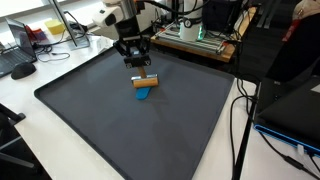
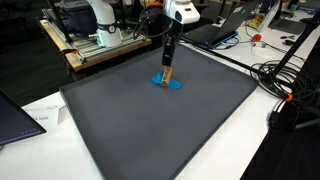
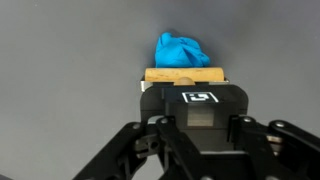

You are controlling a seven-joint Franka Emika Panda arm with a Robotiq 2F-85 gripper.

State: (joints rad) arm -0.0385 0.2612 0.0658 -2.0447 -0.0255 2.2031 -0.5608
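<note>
I work in what looks like a robotics lab. A large dark mat (image 1: 130, 130) covers a white table (image 1: 222, 150) in the middle of both exterior views. Behind it, along the upper edge of the frame, stands a white robot arm's base with a green light (image 1: 200, 34). Bundles of black cable (image 2: 285, 85) trail over the table at the right edge, a laptop (image 2: 15, 118) lies at the lower left, and cluttered desks (image 1: 50, 30) fill the upper left corner.

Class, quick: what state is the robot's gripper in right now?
Gripper: closed, holding the wooden roller at the blue lump.
</note>
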